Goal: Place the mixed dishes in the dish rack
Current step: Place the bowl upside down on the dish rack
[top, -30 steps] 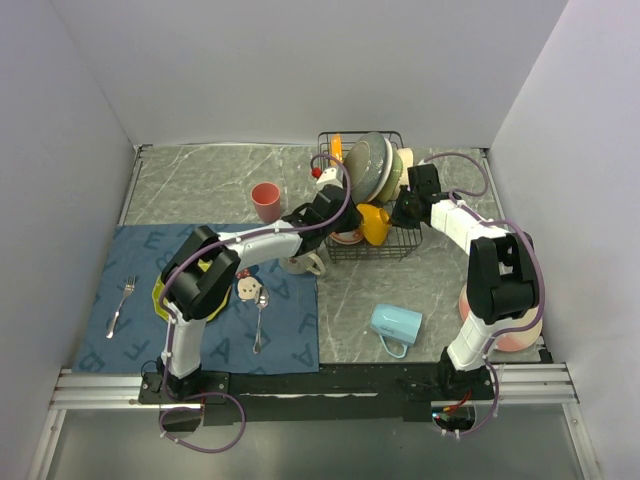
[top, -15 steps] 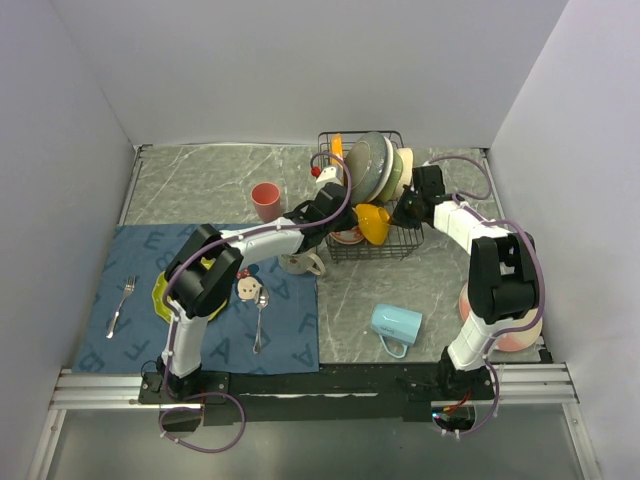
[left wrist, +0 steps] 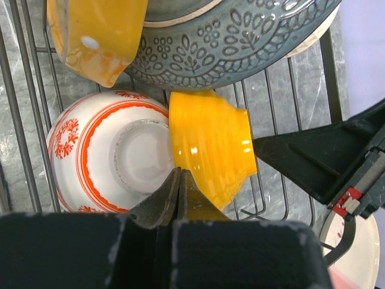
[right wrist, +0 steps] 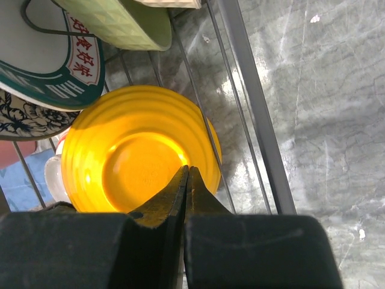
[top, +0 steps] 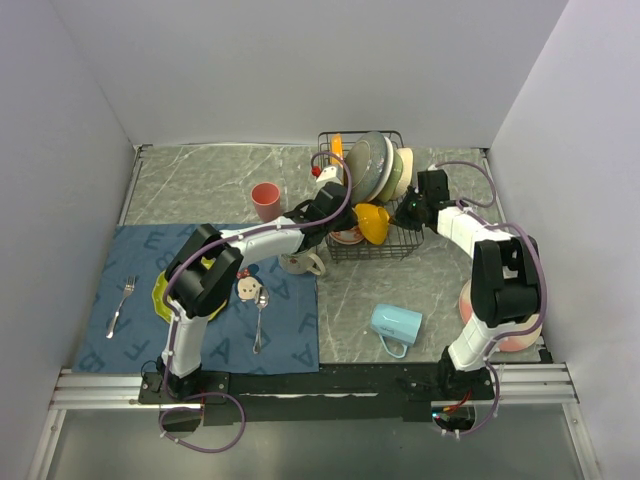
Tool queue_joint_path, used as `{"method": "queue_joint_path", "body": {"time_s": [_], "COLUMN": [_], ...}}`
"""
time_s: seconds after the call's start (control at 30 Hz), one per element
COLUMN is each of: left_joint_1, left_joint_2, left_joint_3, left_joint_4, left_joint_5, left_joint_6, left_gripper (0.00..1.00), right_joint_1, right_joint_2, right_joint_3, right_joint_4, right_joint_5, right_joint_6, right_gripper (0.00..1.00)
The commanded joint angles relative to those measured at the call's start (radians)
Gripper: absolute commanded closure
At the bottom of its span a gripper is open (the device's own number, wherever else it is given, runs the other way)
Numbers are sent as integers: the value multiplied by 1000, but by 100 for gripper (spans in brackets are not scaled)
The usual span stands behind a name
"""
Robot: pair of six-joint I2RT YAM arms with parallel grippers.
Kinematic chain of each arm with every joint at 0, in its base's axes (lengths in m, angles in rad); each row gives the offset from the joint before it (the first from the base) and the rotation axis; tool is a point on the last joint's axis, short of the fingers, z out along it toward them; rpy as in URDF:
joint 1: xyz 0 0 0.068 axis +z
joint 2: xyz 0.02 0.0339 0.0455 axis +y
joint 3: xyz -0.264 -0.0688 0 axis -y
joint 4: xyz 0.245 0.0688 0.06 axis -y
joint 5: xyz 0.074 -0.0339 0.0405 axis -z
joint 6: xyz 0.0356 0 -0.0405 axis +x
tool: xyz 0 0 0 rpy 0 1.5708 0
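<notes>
Left claw (left wrist: 179,176) and right claw (right wrist: 187,171), both clenched empty, sit at the yellow bowl (left wrist: 210,150) inside the rack (right wrist: 251,90), probably seating it. Next, fetch the blue mug (top: 396,325).

White arm links (top: 265,243), black joints (top: 205,275), black tapered hands (left wrist: 179,180), purple cables (top: 243,418).

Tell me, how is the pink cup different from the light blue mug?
The pink cup stands upright with its mouth facing up, while the light blue mug lies tipped on its side. The mug has a handle; no handle shows on the cup. The cup sits farther back, the mug nearer the arms' bases. Both rest on the grey table, outside the dish rack.
</notes>
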Motion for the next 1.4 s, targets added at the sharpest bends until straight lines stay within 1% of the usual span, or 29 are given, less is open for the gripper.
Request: {"method": "queue_joint_path", "body": {"time_s": [0.0, 0.27, 0.43, 0.57, 0.73, 0.9, 0.93, 0.97, 1.03, 1.1, 1.17, 1.2, 1.23, 1.27, 1.3, 1.33, 1.37], "left_joint_1": [-25, -34, -33, -33, -34, -34, -34, -34, -34, -34, -34, -36, -37, -37, -39, -40, -45], "left_joint_2": [34, 40, 45, 50, 57, 62, 60, 60, 48, 25, 8, -8, -18, -27, -41, -45, -52], "left_joint_3": [29, 39, 39, 38, 39, 39, 39, 36, 27, 6, -20, -28, -37, -51, -56, -63, -77], "left_joint_4": [6, -1, -20, -31, -49, -55, -61, -61, -55, -43, -20, -11, -1, 15, 22, 29, 41], "left_joint_5": [72, 62, 47, 33, 26, 26, 24, 26, 29, 35, 47, 52, 55, 64, 70, 78, 91], "left_joint_6": [22, 37, 33, 28, 23, 23, 23, 23, 23, 25, 23, 23, 23, 25, 25, 25, 22], "left_gripper": [99, 99, 99, 99, 99, 99, 99, 99, 99, 99, 90, 83, 62, 52, 46, 36, 32], "right_joint_1": [31, 31, 33, 31, 31, 30, 30, 30, 30, 30, 30, 30, 30, 30, 30, 30, 30], "right_joint_2": [-90, -162, -196, -201, -170, -110, -104, -96, -89, -79, -75, -75, -76, -78, -82, -87, -87], "right_joint_3": [-10, -18, -21, -4, 21, 42, 47, 50, 51, 56, 57, 56, 51, 48, 42, 39, 36], "right_joint_4": [23, -6, -9, -33, -87, -99, -104, -104, -96, -92, -90, -86, -81, -75, -72, -67, -67], "right_joint_5": [-66, 29, 61, 93, 144, 129, 127, 122, 109, 96, 75, 69, 63, 52, 46, 44, 41], "right_joint_6": [20, 15, 14, 8, -9, -14, -14, -15, -15, -12, -12, -12, -14, -9, -9, -9, -9], "right_gripper": [100, 100, 100, 100, 100, 100, 97, 89, 79, 76, 76, 77, 79, 80, 81, 82, 83]}}
